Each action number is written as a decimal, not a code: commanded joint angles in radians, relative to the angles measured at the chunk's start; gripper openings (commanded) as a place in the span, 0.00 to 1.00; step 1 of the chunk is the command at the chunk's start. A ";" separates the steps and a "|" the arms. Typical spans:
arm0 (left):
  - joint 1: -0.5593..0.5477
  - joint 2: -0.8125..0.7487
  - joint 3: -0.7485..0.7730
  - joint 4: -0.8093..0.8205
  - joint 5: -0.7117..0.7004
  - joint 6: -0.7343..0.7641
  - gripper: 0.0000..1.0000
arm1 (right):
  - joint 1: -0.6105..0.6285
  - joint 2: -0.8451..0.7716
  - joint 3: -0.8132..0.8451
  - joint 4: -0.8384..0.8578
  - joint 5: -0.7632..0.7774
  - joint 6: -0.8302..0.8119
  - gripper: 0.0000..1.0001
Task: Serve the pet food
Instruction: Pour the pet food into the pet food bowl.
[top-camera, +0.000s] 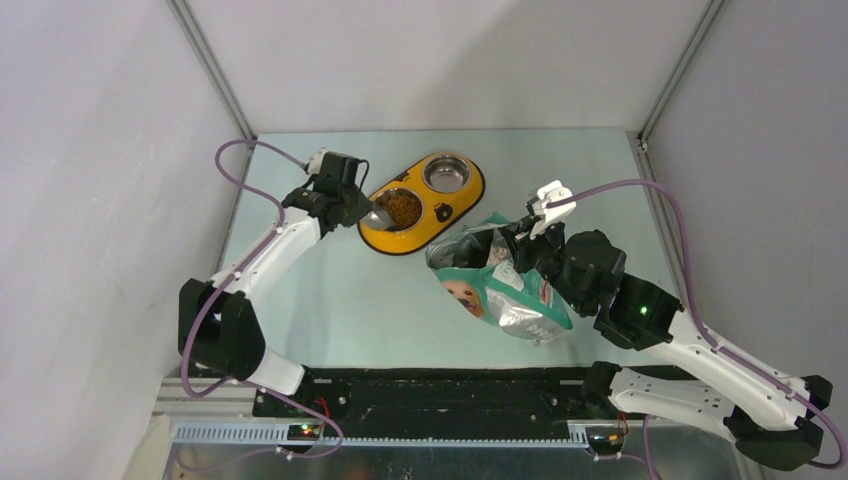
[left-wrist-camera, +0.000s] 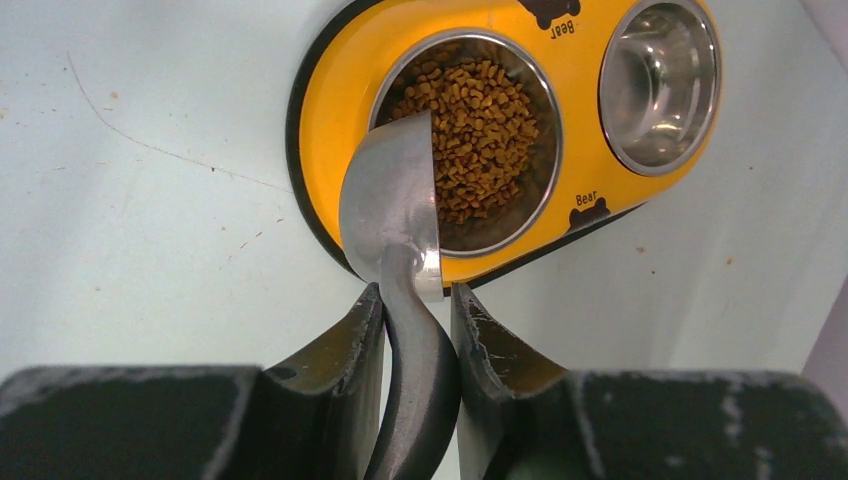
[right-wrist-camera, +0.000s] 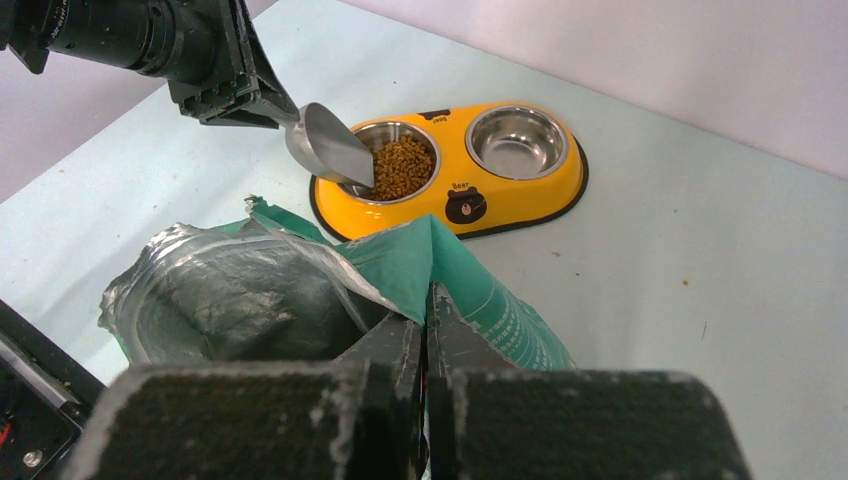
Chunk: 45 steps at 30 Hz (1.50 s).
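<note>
Brown kibble pet food (left-wrist-camera: 478, 130) fills the left steel bowl of a yellow double feeder (top-camera: 423, 203); it also shows in the right wrist view (right-wrist-camera: 400, 166) and the top view (top-camera: 402, 208). My left gripper (left-wrist-camera: 417, 300) is shut on the handle of a grey metal scoop (left-wrist-camera: 390, 200), whose tilted, empty-looking bowl rests over the near rim of the kibble bowl. My right gripper (right-wrist-camera: 426, 305) is shut on the top edge of the teal-and-white dog food bag (right-wrist-camera: 470, 275), holding its mouth (right-wrist-camera: 235, 300) open. The bag stands right of the feeder (top-camera: 500, 285).
The feeder's right steel bowl (left-wrist-camera: 657, 85) holds nothing. The pale green table (top-camera: 330, 300) is walled in by white panels at the left, right and back. A black rail (top-camera: 430, 395) runs along the near edge between the arm bases.
</note>
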 joint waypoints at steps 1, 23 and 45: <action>-0.007 -0.030 0.045 -0.005 -0.054 0.036 0.00 | -0.009 0.001 -0.008 -0.032 0.002 0.010 0.00; -0.052 -0.078 0.195 -0.171 -0.083 0.104 0.00 | -0.012 0.016 -0.007 -0.038 -0.002 -0.007 0.00; -0.053 -0.430 -0.009 0.006 0.081 0.142 0.00 | -0.154 0.338 0.473 -0.744 0.183 -0.057 0.00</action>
